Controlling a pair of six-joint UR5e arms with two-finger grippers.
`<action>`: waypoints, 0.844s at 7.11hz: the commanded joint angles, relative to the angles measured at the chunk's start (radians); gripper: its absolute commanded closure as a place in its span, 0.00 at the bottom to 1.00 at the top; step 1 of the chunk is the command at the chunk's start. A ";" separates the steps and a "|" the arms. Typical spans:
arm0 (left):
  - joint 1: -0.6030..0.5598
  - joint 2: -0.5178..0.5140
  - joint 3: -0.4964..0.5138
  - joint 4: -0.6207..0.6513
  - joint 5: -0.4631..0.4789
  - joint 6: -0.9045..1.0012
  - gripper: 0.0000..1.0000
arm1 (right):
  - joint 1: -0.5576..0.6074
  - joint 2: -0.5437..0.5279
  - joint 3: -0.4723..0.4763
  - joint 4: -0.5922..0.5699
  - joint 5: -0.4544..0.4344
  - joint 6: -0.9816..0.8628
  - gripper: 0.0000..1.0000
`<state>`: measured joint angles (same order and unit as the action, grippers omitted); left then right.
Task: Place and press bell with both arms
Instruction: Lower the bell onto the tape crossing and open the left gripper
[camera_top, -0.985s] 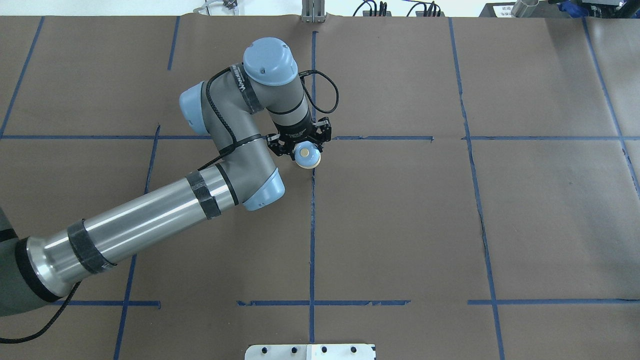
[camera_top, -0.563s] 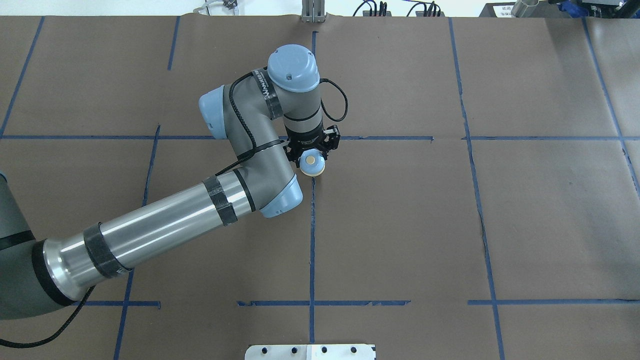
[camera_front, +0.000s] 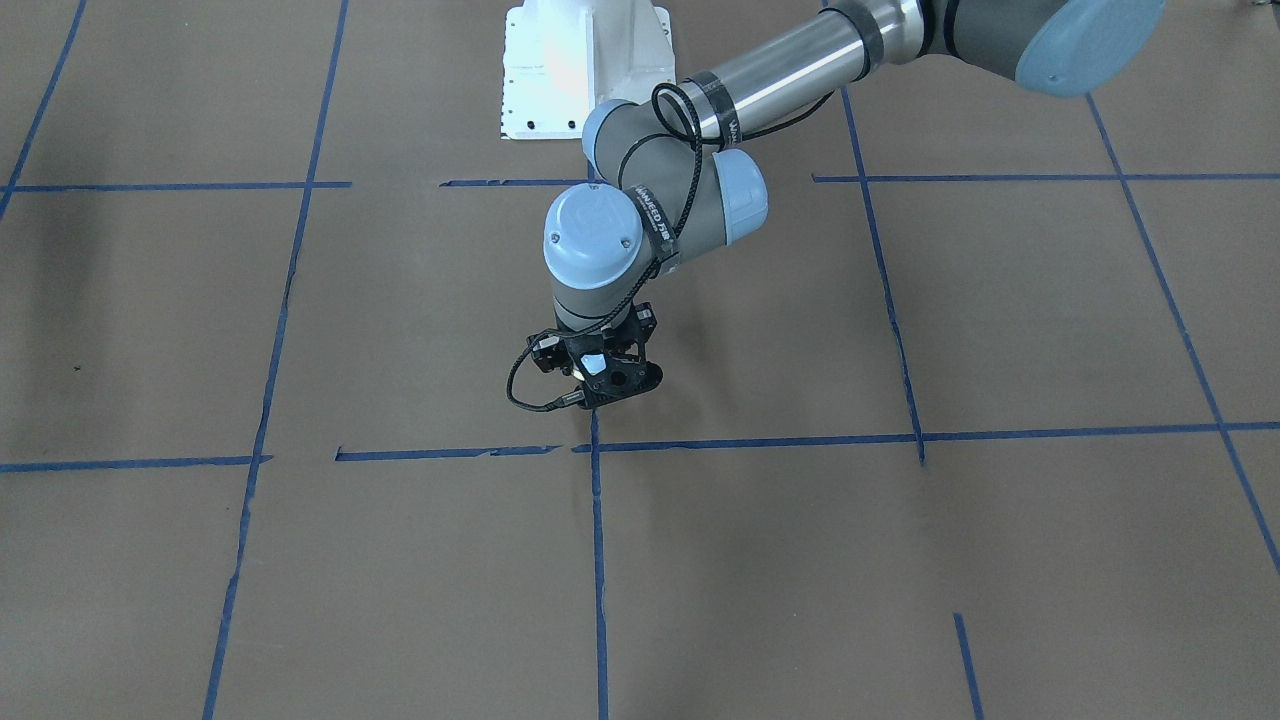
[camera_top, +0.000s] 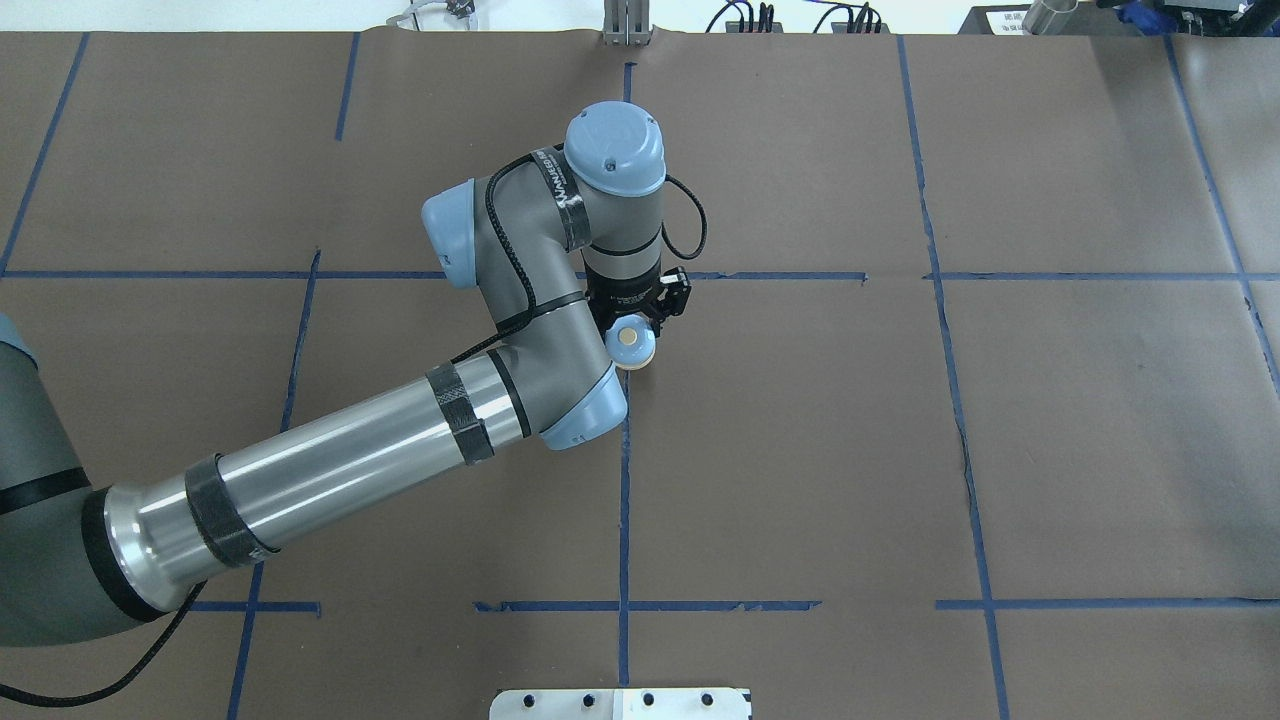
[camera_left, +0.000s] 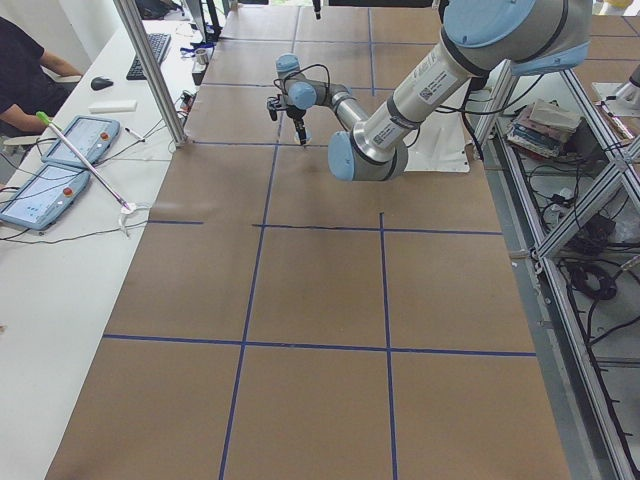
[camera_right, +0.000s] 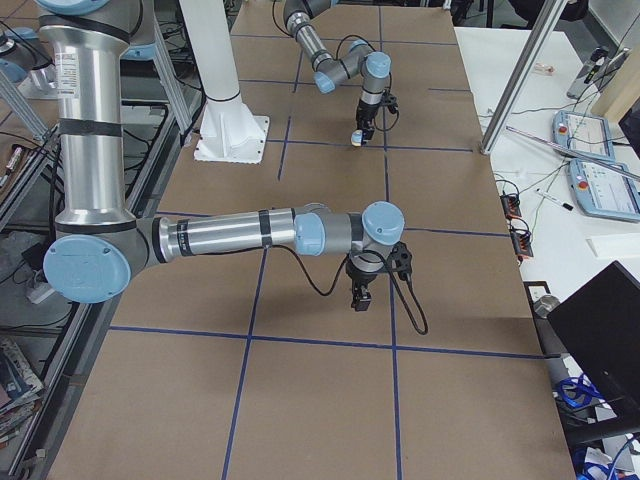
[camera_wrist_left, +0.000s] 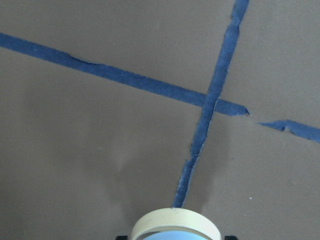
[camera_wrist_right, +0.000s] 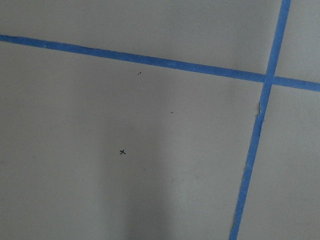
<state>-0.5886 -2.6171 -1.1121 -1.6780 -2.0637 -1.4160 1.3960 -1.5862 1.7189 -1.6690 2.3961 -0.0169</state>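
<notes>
The bell (camera_top: 630, 341), light blue with a cream button, sits upright between the fingers of my left gripper (camera_top: 633, 331). It is right over a blue tape line and near a tape crossing (camera_top: 627, 276). The gripper is shut on it, low over the table; I cannot tell if the base touches. The left wrist view shows the bell's cream base rim (camera_wrist_left: 175, 224) at the bottom edge. In the front view the left gripper (camera_front: 600, 378) hides most of the bell. My right gripper (camera_right: 358, 298) shows only in the exterior left and right views, hanging over the table far from the bell (camera_right: 356, 137); I cannot tell if it is open.
The table is covered in brown paper with a grid of blue tape. The white pedestal base (camera_front: 580, 70) stands at the robot's edge. A side table with tablets (camera_left: 60, 150), a metal post (camera_left: 150, 70) and a seated person (camera_left: 25, 70) lie beyond the far edge.
My left arm has moved right and a little toward the robot, carrying the bell with it. The gripper has stayed shut on the bell.
</notes>
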 joint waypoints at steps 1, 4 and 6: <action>0.004 0.002 0.000 0.000 0.002 0.002 0.42 | 0.000 0.000 -0.001 0.000 0.000 0.000 0.00; 0.003 0.003 0.000 -0.002 0.043 0.003 0.14 | 0.000 0.002 -0.001 0.000 0.000 0.000 0.00; -0.011 0.002 -0.049 0.000 0.050 0.002 0.07 | -0.005 0.009 0.007 0.000 0.002 0.002 0.00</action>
<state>-0.5901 -2.6146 -1.1261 -1.6793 -2.0168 -1.4131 1.3943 -1.5820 1.7191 -1.6690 2.3964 -0.0165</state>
